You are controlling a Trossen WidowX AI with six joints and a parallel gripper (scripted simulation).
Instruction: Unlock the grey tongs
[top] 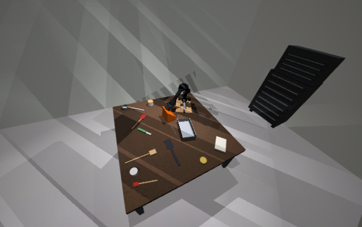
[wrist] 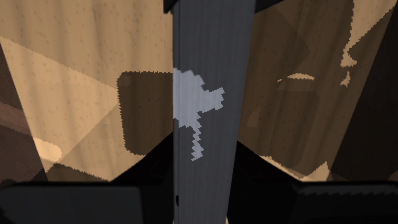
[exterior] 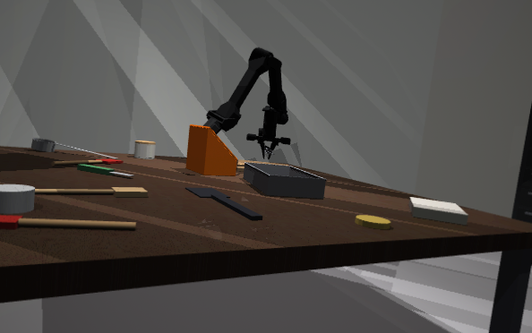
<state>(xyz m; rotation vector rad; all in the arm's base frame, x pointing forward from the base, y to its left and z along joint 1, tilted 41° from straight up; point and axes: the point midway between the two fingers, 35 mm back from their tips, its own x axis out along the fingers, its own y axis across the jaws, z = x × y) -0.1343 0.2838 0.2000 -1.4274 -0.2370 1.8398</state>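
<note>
While our gripper (exterior: 267,151) hangs above the far end of the table (exterior: 257,251), it is clamped on the grey tongs (wrist: 210,100), which point straight down at the wooden board (wrist: 80,75). From the wrist view we see the tongs as one flat, matte grey strip running up the middle of the frame, with a paler patch of light on it (we cannot tell whether the arms have sprung apart). Behind it lies the pale, finely speckled board, crossed by hard-edged shadows.

In the exterior view the tong tips (exterior: 266,155) hang just above the board, apart from it as far as we can tell. Just near of them sits the roasting tin (exterior: 284,180), a dark grey rectangular box with low straight walls, and left of it an orange wedge-shaped block (exterior: 208,152) at the arm's base.

Nearer on the dark, grained table we see a flat black spatula (exterior: 226,202), a yellow disc (exterior: 373,221), a white slab (exterior: 438,209), a short grey cylinder (exterior: 10,198) and a red-headed, wooden-handled spatula (exterior: 55,222).
</note>
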